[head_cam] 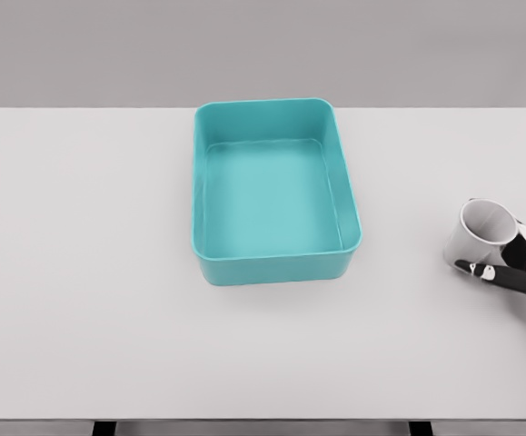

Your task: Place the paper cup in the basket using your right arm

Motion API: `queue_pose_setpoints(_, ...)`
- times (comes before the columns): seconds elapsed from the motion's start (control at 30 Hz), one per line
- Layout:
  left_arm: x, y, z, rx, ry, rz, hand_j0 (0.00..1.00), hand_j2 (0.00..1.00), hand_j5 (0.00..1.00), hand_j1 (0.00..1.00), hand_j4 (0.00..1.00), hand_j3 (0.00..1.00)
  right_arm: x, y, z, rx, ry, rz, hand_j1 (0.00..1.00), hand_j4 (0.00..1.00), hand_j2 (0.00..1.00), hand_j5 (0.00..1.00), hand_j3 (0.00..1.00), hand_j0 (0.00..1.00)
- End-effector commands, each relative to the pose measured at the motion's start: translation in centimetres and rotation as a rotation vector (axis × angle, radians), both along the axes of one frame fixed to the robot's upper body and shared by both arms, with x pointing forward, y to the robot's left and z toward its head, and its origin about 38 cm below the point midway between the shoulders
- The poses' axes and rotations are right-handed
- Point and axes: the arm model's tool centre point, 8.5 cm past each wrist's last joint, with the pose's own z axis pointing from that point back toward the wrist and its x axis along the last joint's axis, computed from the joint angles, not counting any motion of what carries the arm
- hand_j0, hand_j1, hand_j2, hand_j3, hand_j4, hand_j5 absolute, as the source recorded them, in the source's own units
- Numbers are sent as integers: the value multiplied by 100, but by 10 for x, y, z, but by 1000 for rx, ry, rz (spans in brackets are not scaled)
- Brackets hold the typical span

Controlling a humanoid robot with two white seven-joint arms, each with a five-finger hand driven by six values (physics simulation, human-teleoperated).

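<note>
Worktop [90, 272]: white and wide, it is filling most of the view and carrying everything here.
Basket [272, 268]: teal, rectangular with rounded corners, it is sitting near the middle of the worktop, open side up, nothing lying inside it.
Cup [482, 234]: white paper, it is leaning over at the right side of the worktop, well apart from the basket, its open mouth tipping up and to the right.
Right hand [515, 265]: it is coming in from the right edge and gripping the cup, dark-tipped fingers [491, 271] wrapping across the cup's lower side, another finger pressing at the rim on the right.
Cup's base: hard to say whether it is touching the worktop.
</note>
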Motion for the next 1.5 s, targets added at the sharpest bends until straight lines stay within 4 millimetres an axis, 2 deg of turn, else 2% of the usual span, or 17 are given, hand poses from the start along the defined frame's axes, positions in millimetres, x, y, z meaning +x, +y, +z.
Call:
queue_pose_setpoints(0.0,0,0,0,0,1,0,100,100,100,100,100,100,0,0,1,4,-4,0,69,69,69,69,69,69)
queue_pose_setpoints(0.1,0,0,0,0,1,0,100,100,100,100,100,100,1,-1,3,-3,-6,2,61,61,61,61,61,61)
queue_pose_setpoints(0.27,0,0,0,-1,-1,-1,100,100,100,100,100,100,7,1,13,-15,-35,14,54,54,54,54,54,54)
queue_pose_setpoints(0.53,0,0,0,0,1,0,100,100,100,100,100,100,27,16,35,-52,-110,58,50,50,50,50,50,50)
queue_pose_setpoints(0.8,0,0,0,0,1,0,100,100,100,100,100,100,60,41,62,-87,-178,130,48,48,48,48,48,48)
queue_pose_setpoints(1.1,0,0,0,0,-1,-1,100,100,100,100,100,100,103,91,91,-94,-253,215,47,47,47,47,47,47)
queue_pose_setpoints(1.27,0,0,0,0,1,-1,100,100,100,100,100,100,126,124,94,-78,-266,241,47,47,47,47,47,47)
queue_pose_setpoints(1.47,0,0,0,0,1,0,100,100,100,100,100,100,145,152,97,-73,-268,274,47,47,47,47,47,47)
